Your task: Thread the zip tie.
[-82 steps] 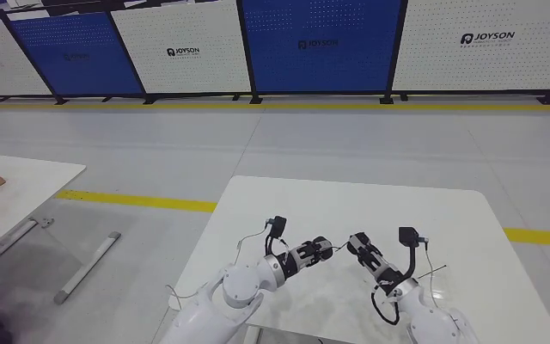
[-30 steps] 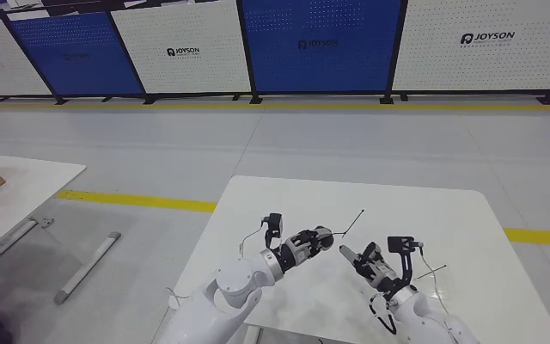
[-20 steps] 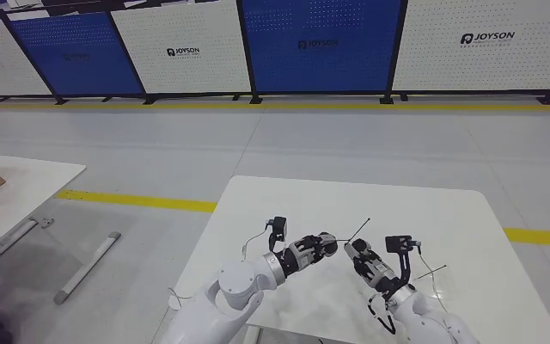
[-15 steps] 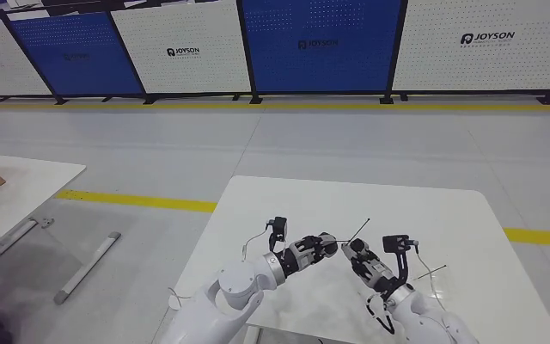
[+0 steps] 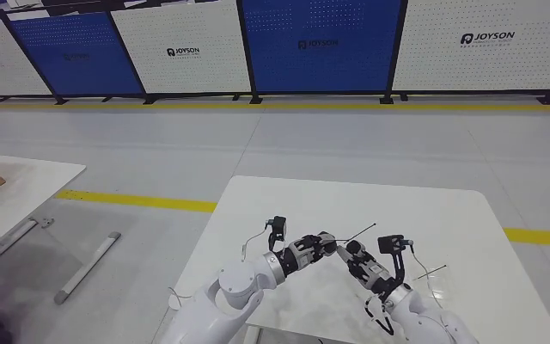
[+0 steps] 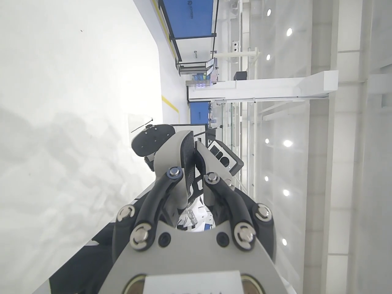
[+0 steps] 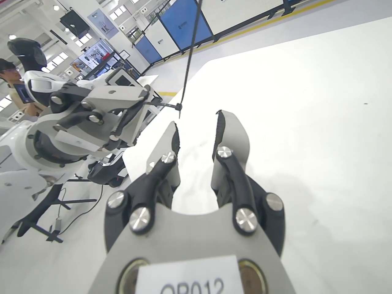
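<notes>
Currently the zip tie (image 7: pixel 191 47) is held clenched in the left hand (image 6: pixel 195 145), above the tabletop (image 7: pixel 306 99), while the right hand (image 7: pixel 196 120) stands released just beside it. If that hand is closed off-line, the thin zip tie could be missed or knocked aside.

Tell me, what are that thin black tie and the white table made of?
Tie: probably black plastic, perhaps nylon. It is a thin, dull strip that stands out straight without support and has a small moulded head.
Table: a smooth white top with a faint sheen and rounded corners. It may be laminate or painted board; the look leaves that open.
</notes>
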Available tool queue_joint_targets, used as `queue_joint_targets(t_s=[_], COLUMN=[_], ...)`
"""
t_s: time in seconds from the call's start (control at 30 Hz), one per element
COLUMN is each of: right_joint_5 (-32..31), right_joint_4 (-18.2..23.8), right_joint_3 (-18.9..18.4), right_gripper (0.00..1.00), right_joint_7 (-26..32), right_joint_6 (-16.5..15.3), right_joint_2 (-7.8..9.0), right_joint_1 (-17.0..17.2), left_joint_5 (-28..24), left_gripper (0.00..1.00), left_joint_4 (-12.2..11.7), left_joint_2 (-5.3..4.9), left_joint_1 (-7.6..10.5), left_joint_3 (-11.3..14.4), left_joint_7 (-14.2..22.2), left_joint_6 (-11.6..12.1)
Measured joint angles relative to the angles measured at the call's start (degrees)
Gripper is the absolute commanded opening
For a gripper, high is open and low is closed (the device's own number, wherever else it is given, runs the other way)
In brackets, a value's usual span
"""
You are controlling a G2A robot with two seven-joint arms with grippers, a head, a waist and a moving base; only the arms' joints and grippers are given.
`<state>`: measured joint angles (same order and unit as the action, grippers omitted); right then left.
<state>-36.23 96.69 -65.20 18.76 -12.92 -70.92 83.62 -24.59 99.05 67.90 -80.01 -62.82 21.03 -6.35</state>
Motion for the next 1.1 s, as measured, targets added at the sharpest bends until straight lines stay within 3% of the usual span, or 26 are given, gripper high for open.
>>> queue_joint_targets(t_s=[0.5,0.63,0.9,1.1], right_joint_5=[0.38,0.45,0.42,0.25], right_joint_4=[-0.25,-0.41,-0.53,-0.66], right_joint_3=[-0.12,-0.02,0.13,0.51], right_gripper=[0.16,0.0,0.0,0.0], right_joint_7=[-1.63,-1.6,-1.46,-0.99], right_joint_6=[-1.33,-1.34,-1.18,-0.8], right_joint_2=[0.03,0.03,0.03,0.0], right_joint_1=[-0.12,-0.21,-0.29,-0.56], left_joint_5=[0.91,0.85,0.63,-0.1], left_gripper=[0.0,0.0,0.0,0.0], left_joint_4=[-0.37,-0.64,-0.79,-0.56], left_joint_2=[-0.1,-0.13,-0.16,-0.18], left_joint_1=[0.2,0.31,0.37,0.06], left_joint_3=[0.75,0.7,0.77,0.55], left_joint_7=[0.45,0.43,0.37,0.55], left_joint_6=[-0.13,-0.15,-0.04,1.61])
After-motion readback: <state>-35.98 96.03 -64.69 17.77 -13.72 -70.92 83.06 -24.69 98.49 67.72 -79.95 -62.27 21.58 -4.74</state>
